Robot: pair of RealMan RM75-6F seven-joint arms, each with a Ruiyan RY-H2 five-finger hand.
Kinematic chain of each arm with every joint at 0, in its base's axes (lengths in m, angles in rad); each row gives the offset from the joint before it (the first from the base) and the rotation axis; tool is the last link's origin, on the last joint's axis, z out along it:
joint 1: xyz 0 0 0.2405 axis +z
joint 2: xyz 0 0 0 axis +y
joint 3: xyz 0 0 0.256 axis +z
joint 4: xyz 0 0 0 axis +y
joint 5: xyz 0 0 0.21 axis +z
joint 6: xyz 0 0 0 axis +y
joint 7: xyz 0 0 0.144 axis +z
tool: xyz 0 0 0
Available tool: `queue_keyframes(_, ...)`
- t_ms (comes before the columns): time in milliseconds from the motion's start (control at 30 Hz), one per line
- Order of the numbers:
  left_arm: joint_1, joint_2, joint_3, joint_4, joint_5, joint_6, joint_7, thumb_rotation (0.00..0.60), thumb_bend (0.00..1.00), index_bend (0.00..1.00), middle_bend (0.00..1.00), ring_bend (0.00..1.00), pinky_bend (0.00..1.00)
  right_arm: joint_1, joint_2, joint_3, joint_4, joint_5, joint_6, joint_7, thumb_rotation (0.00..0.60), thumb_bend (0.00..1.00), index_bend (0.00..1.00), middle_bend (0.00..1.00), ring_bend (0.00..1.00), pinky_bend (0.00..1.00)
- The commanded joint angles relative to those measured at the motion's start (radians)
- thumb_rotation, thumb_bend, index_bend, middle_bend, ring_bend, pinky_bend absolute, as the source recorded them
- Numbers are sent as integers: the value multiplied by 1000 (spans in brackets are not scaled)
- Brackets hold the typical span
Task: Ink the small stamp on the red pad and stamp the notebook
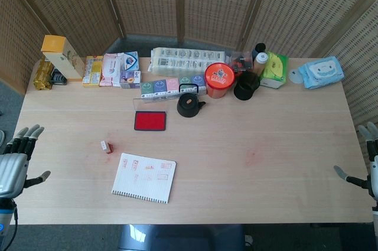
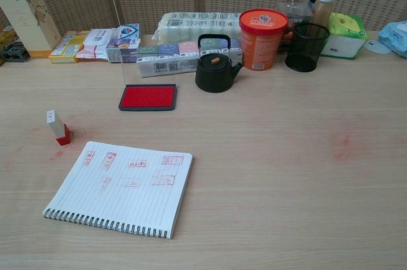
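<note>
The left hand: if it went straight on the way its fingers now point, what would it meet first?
The left hand lies off the table's left edge, fingers pointing away from the robot. Its way looks free as far as the head view shows; the gold box lies further on, possibly just aside.

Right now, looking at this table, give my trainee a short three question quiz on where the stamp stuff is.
1. True or false: the small stamp stands on the red ink pad.
2. Which lies nearest the notebook? A) black kettle B) small stamp C) mesh pen cup
3. Fill in: the left robot hand holds ____.

Key: 1. False, it stands on the table, left of the pad. 2. B. 3. Nothing; its fingers are spread at the table's left edge.
</note>
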State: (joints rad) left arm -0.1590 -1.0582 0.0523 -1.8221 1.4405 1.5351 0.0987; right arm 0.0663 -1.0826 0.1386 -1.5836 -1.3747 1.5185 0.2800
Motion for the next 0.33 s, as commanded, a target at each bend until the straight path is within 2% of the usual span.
queue_keyframes(33, 21, 13, 11, -8, 10, 12, 10, 600, 0, 0, 0, 0, 124, -12, -22, 15, 11, 3, 33, -29, 600, 12, 0, 0, 0, 0)
queue_keyframes(333, 39, 0, 4, 13, 28, 6, 76, 600, 0, 0, 0, 0, 97, -23, -40, 22, 3, -7, 62, -76, 600, 25, 0, 0, 0, 0)
